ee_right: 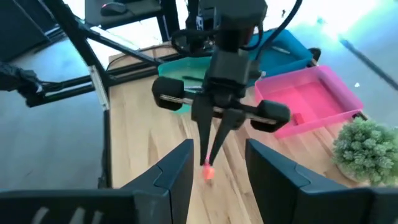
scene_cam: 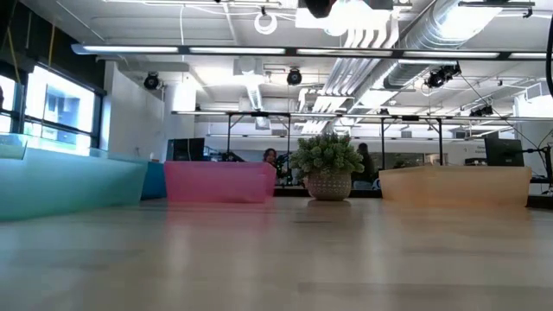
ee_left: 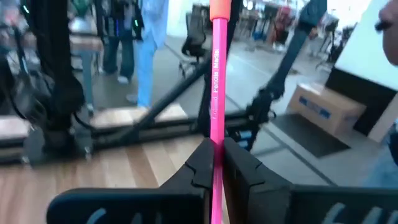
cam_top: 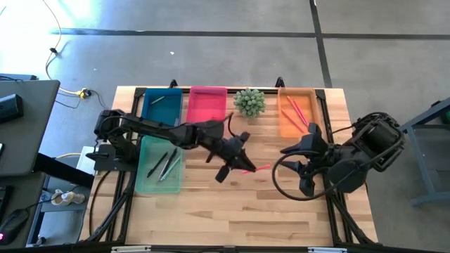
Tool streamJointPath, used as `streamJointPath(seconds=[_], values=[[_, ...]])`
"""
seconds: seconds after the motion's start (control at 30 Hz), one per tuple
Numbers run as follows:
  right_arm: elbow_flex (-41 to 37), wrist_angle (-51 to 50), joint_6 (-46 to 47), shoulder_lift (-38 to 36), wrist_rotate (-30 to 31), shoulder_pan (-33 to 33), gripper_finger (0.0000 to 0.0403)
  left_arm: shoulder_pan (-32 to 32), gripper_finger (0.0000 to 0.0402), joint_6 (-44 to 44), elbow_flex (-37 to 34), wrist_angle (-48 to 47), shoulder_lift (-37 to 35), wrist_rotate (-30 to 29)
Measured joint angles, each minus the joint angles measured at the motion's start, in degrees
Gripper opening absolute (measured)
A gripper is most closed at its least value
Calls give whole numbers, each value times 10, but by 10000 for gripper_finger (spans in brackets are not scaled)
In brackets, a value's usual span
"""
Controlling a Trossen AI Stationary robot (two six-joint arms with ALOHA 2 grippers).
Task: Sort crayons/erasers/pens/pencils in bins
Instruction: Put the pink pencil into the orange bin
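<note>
My left gripper (cam_top: 244, 163) is over the middle of the table, shut on a pink pencil (cam_top: 259, 168). The pencil sticks out from the fingertips toward my right gripper. It also shows in the left wrist view (ee_left: 215, 93) and in the right wrist view (ee_right: 211, 155). My right gripper (cam_top: 290, 159) is open and empty, a short way to the right, facing the pencil's free end. The blue bin (cam_top: 160, 105), pink bin (cam_top: 207, 105) and orange bin (cam_top: 297, 112) stand along the far edge. The teal bin (cam_top: 160, 165) stands at the left. My left gripper pinches the pencil's shaft (ee_left: 216, 140) between its two fingers (ee_left: 242, 165). The pencil lies across the fingertips and runs on to its orange end (ee_left: 219, 9). The fingers slant down toward the table's right. The pencil is lifted clear of the table.
A round green plant (cam_top: 249, 102) stands between the pink and orange bins. The orange bin holds pink pencils (cam_top: 298, 112), the teal bin holds dark sticks (cam_top: 166, 164), and the blue bin holds a grey stick (cam_top: 156, 99). A red block (ee_right: 297, 117) lies in the pink bin.
</note>
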Motion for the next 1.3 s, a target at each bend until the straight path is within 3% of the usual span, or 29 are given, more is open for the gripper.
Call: streamJointPath(seconds=[0.3, 0.67, 0.8, 1.3], values=[[0, 2, 10, 0, 10, -1, 138, 32, 0, -35, 0, 129, 0, 61], [0, 10, 26, 12, 109, -1, 138, 58, 1, -68, 0, 267, 0, 61], [0, 11, 20, 30, 140, -17, 138, 67, 1, -67, 0, 278, 0, 61], [0, 30, 31, 81, 155, -95, 138, 77, 1, -66, 0, 277, 0, 64]])
